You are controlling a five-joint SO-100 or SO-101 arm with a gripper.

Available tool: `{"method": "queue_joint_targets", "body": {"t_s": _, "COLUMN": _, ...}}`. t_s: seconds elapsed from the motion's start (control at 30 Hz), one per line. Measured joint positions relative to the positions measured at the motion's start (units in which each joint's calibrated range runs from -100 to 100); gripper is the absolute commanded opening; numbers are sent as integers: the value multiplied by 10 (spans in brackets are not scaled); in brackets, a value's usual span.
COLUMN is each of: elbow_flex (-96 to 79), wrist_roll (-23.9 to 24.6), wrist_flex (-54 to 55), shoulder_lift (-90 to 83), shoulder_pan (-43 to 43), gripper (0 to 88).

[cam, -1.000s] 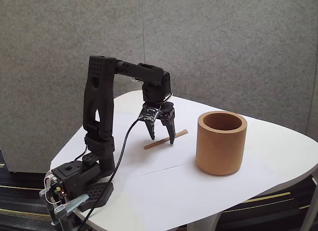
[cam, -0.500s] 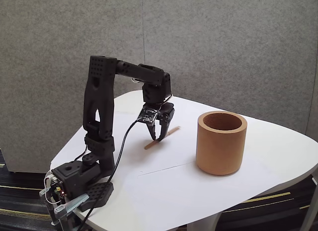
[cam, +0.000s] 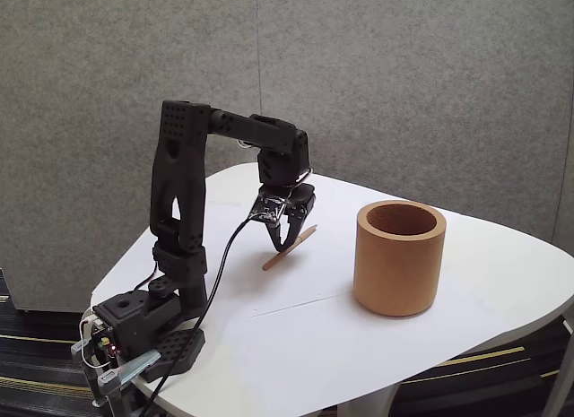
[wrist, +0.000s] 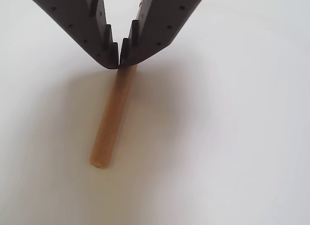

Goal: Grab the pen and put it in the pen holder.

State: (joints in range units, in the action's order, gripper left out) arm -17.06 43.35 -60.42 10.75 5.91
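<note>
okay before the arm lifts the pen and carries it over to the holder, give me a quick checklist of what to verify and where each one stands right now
1. Gripper closed on the pen: not ok yet, the fingertips meet above the stick in the wrist view.
2. Grip point along the pen: not ok yet, there is no grip; in the fixed view the pen lies at a slant on the table.
3. Grip firmness: cannot tell.
4. Pen holder upright, mouth open: ok.
5. Path from gripper to holder free of things: ok in the fixed view.
6. Lift height to clear the holder's rim: not ok yet, the pen sits lower than the rim.
</note>
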Motion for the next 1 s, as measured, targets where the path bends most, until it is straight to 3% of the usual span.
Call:
{"method": "queue_joint_targets", "body": {"t_s": 0.53, "elbow_flex": 0, "wrist_roll": -1, "wrist_flex": 0, "shoulder_lift": 0, "shoulder_pan": 0, "gripper": 9}}
{"method": "queue_joint_targets", "body": {"t_s": 0.8, "elbow_flex": -1, "wrist_roll": -1, "wrist_flex": -2, "shoulder_lift": 1, "shoulder_pan": -2, "gripper": 292}}
{"method": "queue_joint_targets", "body": {"t_s": 1.0, "elbow_flex": -1, "wrist_roll": -1, "wrist_flex": 5, "shoulder_lift": 1, "shoulder_pan": 3, "gripper": 323}}
